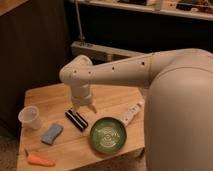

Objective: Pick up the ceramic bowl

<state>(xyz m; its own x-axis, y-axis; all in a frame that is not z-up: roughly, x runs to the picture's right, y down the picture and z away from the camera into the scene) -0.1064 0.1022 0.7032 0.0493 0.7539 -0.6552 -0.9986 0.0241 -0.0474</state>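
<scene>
The released gripper [84,109] is hovering; the round glossy green ceramic bowl [108,135] is sitting at its five o'clock, by the front edge of the counter [50,97].

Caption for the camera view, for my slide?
Gripper, fingers open, hangs above the wooden table, apart from the untouched ceramic bowl.

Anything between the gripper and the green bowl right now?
Nothing visible. The gripper hangs over the table, behind and image-left of the ceramic bowl, with bare wood between them. The black striped item lies under the gripper, off that line. The white object sits beyond the bowl's right rim.
</scene>
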